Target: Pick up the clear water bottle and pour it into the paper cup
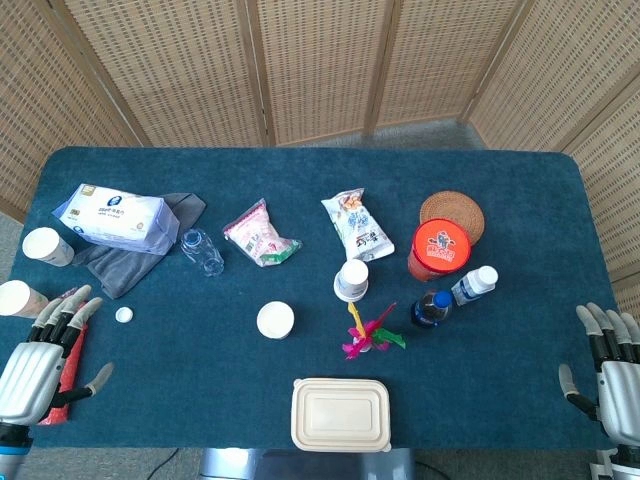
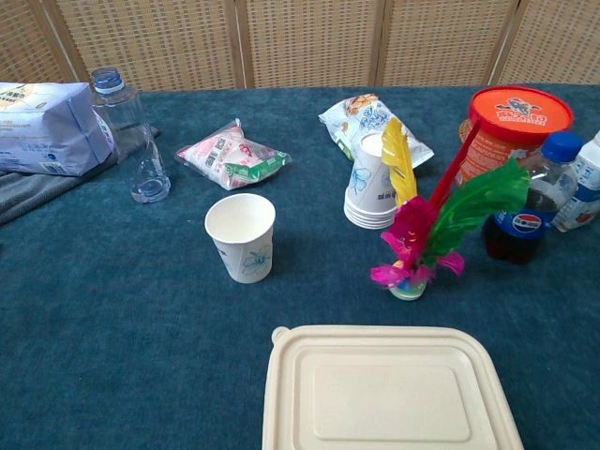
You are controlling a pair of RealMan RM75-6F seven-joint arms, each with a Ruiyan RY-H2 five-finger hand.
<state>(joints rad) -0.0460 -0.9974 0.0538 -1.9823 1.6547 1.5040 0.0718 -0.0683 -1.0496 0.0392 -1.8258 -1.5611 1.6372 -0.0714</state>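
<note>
The clear water bottle (image 1: 201, 251) (image 2: 132, 139) stands upright on the blue table, left of centre, beside a grey cloth. An empty white paper cup (image 1: 275, 320) (image 2: 242, 236) stands open-side up in front of it and to its right, well apart. My left hand (image 1: 40, 360) hovers at the near left corner with its fingers spread and nothing in it, far from the bottle. Over the near right edge, my right hand (image 1: 605, 372) is likewise spread and empty. Neither hand shows in the chest view.
A tissue pack (image 1: 110, 217) lies on the grey cloth (image 1: 125, 262), with a small white cap (image 1: 124, 315) nearby. Snack bags (image 1: 262, 235), stacked cups (image 1: 351, 279), a feather shuttlecock (image 1: 368, 335), a cola bottle (image 1: 432, 309), a red-lidded tub (image 1: 438, 250) and a lidded box (image 1: 340, 414) crowd the middle and right.
</note>
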